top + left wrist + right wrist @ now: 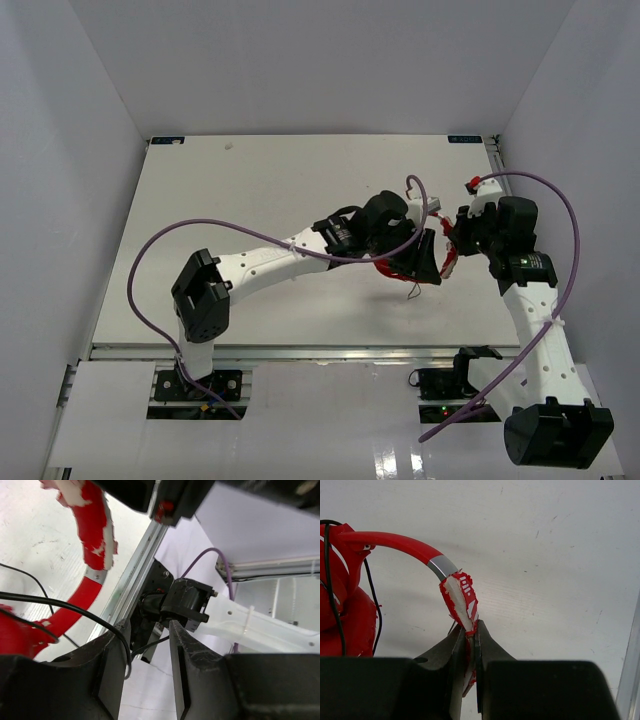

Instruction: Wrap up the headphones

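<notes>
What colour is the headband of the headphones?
The headband is red with white patches; right wrist view shows it best.

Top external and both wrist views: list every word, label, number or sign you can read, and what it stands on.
No text is legible in any view.
White marks on the headphones, on the torn headband padding: too small and broken to read.
Two small labels at the far corners of the table: too small to read.

Red headphones (395,542): torn white-padded headband (462,597), thin dark cord (379,616) beside red cup (350,625).
</notes>
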Robot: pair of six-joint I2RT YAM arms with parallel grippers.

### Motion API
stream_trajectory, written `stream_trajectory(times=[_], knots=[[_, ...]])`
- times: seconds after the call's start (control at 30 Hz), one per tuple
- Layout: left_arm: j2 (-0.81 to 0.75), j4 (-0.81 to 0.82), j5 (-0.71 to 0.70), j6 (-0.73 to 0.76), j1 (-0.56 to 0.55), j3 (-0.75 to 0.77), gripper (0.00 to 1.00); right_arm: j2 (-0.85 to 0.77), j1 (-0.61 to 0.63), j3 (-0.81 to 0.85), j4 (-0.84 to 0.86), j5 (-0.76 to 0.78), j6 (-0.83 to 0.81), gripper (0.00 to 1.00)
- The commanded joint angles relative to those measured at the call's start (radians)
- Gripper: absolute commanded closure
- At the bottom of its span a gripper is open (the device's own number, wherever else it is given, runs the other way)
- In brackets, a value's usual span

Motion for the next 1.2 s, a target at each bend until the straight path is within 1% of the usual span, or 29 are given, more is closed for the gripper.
stream_trajectory(times=[0.0,0.13,0.27,0.3,0.37,0.4,0.47,0.6,0.63,0.73,0.8,0.97,1.07,1.13,1.17], knots=[[-0.073,0.060,-0.127,0.108,-0.058,-0.059,0.52,0.011,0.003,0.096,0.068,-0.056,0.093,0.92],[-0.127,0.178,-0.210,0.174,-0.099,-0.196,0.52,0.015,0.003,0.122,0.049,-0.078,0.119,0.92],[-0.182,0.370,-0.316,0.246,-0.166,-0.372,0.54,0.029,0.003,0.154,0.032,-0.093,0.126,0.92],[-0.185,0.381,-0.344,0.261,-0.180,-0.381,0.55,0.030,0.003,0.160,0.028,-0.094,0.143,0.92],[-0.193,0.489,-0.424,0.300,-0.214,-0.489,0.58,0.038,0.003,0.174,0.021,-0.112,0.165,0.92],[-0.194,0.534,-0.450,0.313,-0.225,-0.520,0.59,0.042,0.002,0.180,0.017,-0.121,0.172,0.92],[-0.191,0.676,-0.535,0.354,-0.250,-0.577,0.63,0.052,-0.003,0.190,0.006,-0.148,0.186,0.92],[-0.192,0.866,-0.624,0.407,-0.269,-0.692,0.70,0.064,-0.017,0.219,-0.020,-0.168,0.181,0.92],[-0.196,0.949,-0.644,0.424,-0.273,-0.743,0.71,0.064,-0.020,0.229,-0.026,-0.174,0.176,0.92],[-0.198,1.051,-0.685,0.478,-0.283,-0.812,0.72,0.060,-0.025,0.236,-0.039,-0.196,0.175,0.92],[-0.200,1.174,-0.731,0.507,-0.287,-0.871,0.73,0.059,-0.027,0.242,-0.044,-0.211,0.178,0.92],[-0.188,1.356,-0.787,0.562,-0.287,-1.003,0.76,0.058,-0.037,0.265,-0.058,-0.265,0.184,0.92],[-0.159,1.480,-0.809,0.604,-0.287,-1.044,0.73,0.056,-0.043,0.273,-0.069,-0.303,0.195,0.92],[-0.134,1.518,-0.830,0.616,-0.287,-1.055,0.64,0.054,-0.046,0.276,-0.077,-0.320,0.197,0.92],[-0.119,1.540,-0.836,0.622,-0.287,-1.057,0.62,0.054,-0.046,0.277,-0.081,-0.326,0.198,0.92]])
